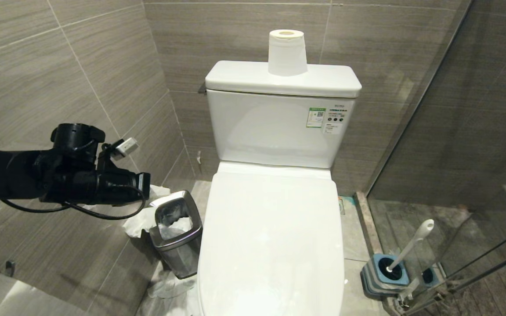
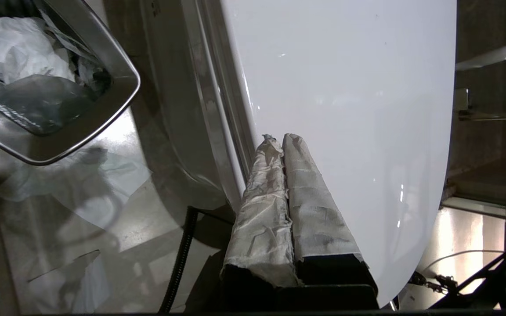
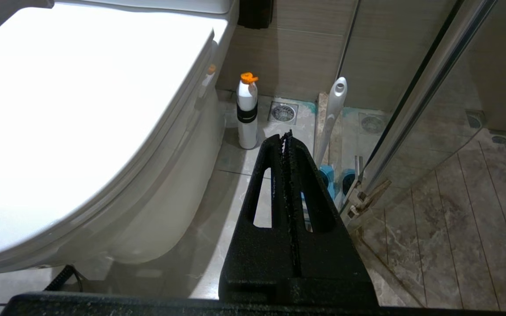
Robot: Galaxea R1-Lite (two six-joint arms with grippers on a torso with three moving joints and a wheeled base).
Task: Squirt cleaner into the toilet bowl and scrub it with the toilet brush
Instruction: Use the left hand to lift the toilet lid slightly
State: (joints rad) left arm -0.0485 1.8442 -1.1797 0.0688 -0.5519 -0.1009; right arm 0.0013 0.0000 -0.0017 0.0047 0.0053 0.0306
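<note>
One toilet (image 1: 270, 245) with its lid down, one brush (image 1: 409, 248), one bottle (image 3: 247, 112), one bin (image 1: 176, 232) and one paper roll (image 1: 287, 52) are counted. The brush is stood in its holder (image 1: 384, 274) at the floor's right edge beside the glass, handle tilted up and away. The left gripper (image 2: 279, 151) is clenched empty over the lid's left edge; the right gripper (image 3: 286, 140) is clenched empty well above the floor.

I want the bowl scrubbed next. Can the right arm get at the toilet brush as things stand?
Probably yes. The toilet brush stands upright in its blue holder on the floor beside the glass door, handle free, nothing in front of the shut right gripper.
</note>
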